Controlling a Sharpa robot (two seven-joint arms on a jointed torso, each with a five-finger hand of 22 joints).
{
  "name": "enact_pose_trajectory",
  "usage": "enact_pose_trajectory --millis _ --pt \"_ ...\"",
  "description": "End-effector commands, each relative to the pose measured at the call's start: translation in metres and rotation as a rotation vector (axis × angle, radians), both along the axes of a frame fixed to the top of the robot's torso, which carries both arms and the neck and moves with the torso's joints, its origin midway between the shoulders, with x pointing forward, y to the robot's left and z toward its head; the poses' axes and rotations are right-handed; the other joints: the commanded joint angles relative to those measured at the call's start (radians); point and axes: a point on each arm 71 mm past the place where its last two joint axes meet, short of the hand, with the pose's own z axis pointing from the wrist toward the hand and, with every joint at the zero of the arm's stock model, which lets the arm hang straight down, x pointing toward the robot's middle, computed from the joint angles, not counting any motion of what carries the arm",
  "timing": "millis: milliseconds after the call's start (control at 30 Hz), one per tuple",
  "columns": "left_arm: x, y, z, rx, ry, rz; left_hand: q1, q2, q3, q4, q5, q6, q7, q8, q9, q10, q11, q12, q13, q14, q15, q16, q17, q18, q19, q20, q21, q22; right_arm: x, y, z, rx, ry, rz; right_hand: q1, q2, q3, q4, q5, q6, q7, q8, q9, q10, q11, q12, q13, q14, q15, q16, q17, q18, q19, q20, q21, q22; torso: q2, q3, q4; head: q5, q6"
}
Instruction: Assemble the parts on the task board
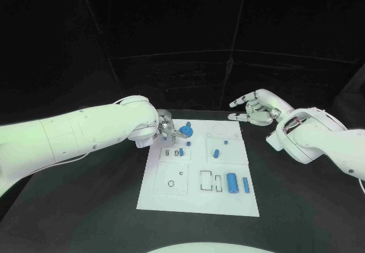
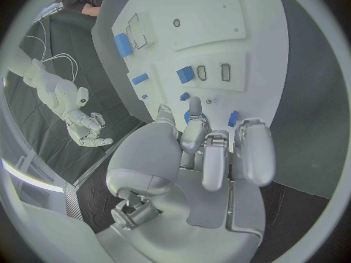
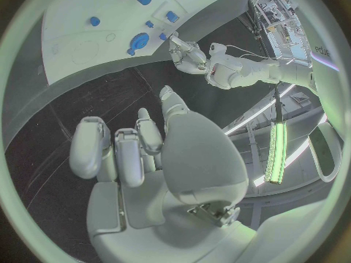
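Observation:
The white task board (image 1: pixel 198 203) lies mid-table. My left hand (image 1: pixel 169 133) hangs fingers-down over its far left corner, just beside a round blue part (image 1: pixel 187 130). In the left wrist view blue edges of this round part (image 2: pixel 233 118) show between the fingers (image 2: pixel 212 149); whether they touch it is unclear. Farther along the board lie a small blue part (image 1: pixel 226 141), an oblong one (image 1: pixel 216 153), a thick blue cylinder (image 1: pixel 231 182) and a thinner one (image 1: pixel 246 184). My right hand (image 1: pixel 255 110) is raised past the board's far right corner, fingers loosely bent and apart, holding nothing.
The black table (image 1: pixel 84 211) surrounds the board on all sides. Empty outlined recesses (image 1: pixel 207 180) and a square plate with a hole (image 1: pixel 172 179) sit in the board's near half. The right wrist view shows the board (image 3: pixel 73 29) and my left hand (image 3: pixel 186 52) beyond it.

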Motion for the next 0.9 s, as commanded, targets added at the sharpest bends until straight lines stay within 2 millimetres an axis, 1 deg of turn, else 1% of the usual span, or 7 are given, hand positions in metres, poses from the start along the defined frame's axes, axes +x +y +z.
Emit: enact_pose_trajectory --millis 33,67,133,367,600,767,900 --pt "-0.001 -0.003 -0.003 0.065 0.018 -0.031 0.0 0.007 -0.009 0.001 -0.002 -0.01 -0.002 0.009 0.01 0.01 0.0 0.007 0.004 0.106 -0.005 0.003 0.263 -0.009 0.023 -0.005 0.008 0.006 0.001 0.002 0.001 0.005 0.007 -0.002 0.013 0.0 -0.007 0.0 0.008 -0.003 -0.001 0.006 0.0 -0.008 -0.001 -0.005 -0.001 0.061 0.002 -0.005 0.086 0.005 -0.005 -0.002 -0.006 0.0 0.0 -0.0014 0.0017 0.001 -0.006" --pt "-0.001 -0.004 -0.004 0.069 0.022 -0.036 0.0 0.007 -0.012 0.002 -0.002 -0.012 -0.002 0.012 0.015 0.011 -0.001 0.008 0.006 0.106 -0.005 0.003 0.263 -0.009 0.022 -0.005 0.01 0.008 0.001 0.003 0.001 0.005 0.008 -0.001 0.013 0.0 -0.007 0.001 0.008 -0.003 -0.001 0.006 0.0 -0.008 -0.001 -0.005 -0.001 0.061 0.002 -0.005 0.086 0.005 -0.005 -0.002 -0.006 0.0 0.0 -0.0015 0.0008 0.002 -0.007" --pt "-0.001 -0.007 -0.006 0.078 0.031 -0.047 -0.001 0.007 -0.013 0.003 -0.002 -0.014 -0.002 0.014 0.017 0.012 -0.001 0.01 0.009 0.106 -0.005 0.003 0.263 -0.01 0.023 -0.006 0.012 0.012 0.002 0.003 0.0 0.004 0.011 0.0 0.013 0.0 -0.008 0.001 0.009 -0.003 -0.001 0.007 0.0 -0.008 -0.001 -0.006 -0.002 0.061 0.002 -0.006 0.086 0.005 -0.005 -0.002 -0.006 -0.001 0.001 -0.002 0.0011 0.0 -0.006" --pt "-0.002 -0.013 -0.011 0.099 0.052 -0.069 -0.003 0.008 -0.018 0.005 -0.002 -0.017 -0.002 0.019 0.024 0.013 -0.001 0.014 0.013 0.106 -0.005 0.003 0.263 -0.011 0.024 -0.006 0.016 0.018 0.003 0.005 -0.001 0.0 0.02 0.003 0.014 0.001 -0.01 0.003 0.014 -0.004 -0.002 0.008 0.0 -0.009 -0.002 -0.006 -0.003 0.061 0.001 -0.006 0.085 0.005 -0.005 -0.003 -0.007 -0.001 0.0 -0.0012 0.0022 0.0 -0.008" --pt "-0.002 -0.017 -0.014 0.115 0.07 -0.084 -0.002 0.009 -0.019 0.005 -0.002 -0.02 -0.002 0.02 0.028 0.014 -0.001 0.015 0.015 0.106 -0.005 0.003 0.263 -0.011 0.024 -0.006 0.019 0.021 0.004 0.006 -0.002 -0.003 0.026 0.005 0.015 0.001 -0.012 0.003 0.016 -0.004 -0.002 0.009 0.0 -0.008 -0.002 -0.006 -0.002 0.061 0.001 -0.007 0.085 0.005 -0.005 -0.003 -0.007 -0.001 0.001 -0.0009 0.0006 0.003 -0.01" --pt "-0.001 -0.02 -0.016 0.122 0.081 -0.092 0.001 0.012 -0.019 0.004 -0.002 -0.023 -0.002 0.022 0.032 0.013 -0.001 0.015 0.016 0.106 -0.005 0.003 0.263 -0.011 0.023 -0.006 0.02 0.022 0.004 0.007 -0.002 -0.004 0.029 0.007 0.017 0.003 -0.015 0.006 0.023 -0.004 -0.002 0.011 0.0 -0.009 -0.002 -0.007 -0.004 0.061 0.001 -0.008 0.084 0.005 -0.005 -0.003 -0.008 -0.002 0.001 -0.0004 0.0017 0.004 -0.012" --pt "-0.001 -0.022 -0.017 0.124 0.087 -0.096 0.005 0.015 -0.018 0.002 -0.001 -0.026 -0.002 0.025 0.037 0.013 -0.001 0.016 0.017 0.106 -0.005 0.003 0.263 -0.011 0.023 -0.005 0.021 0.023 0.005 0.008 -0.002 -0.005 0.03 0.009 0.017 0.003 -0.016 0.007 0.026 -0.005 -0.002 0.012 0.0 -0.008 -0.002 -0.007 -0.004 0.061 0.001 -0.008 0.084 0.005 -0.005 -0.003 -0.008 -0.002 0.001 -0.0008 0.0012 0.005 -0.013"
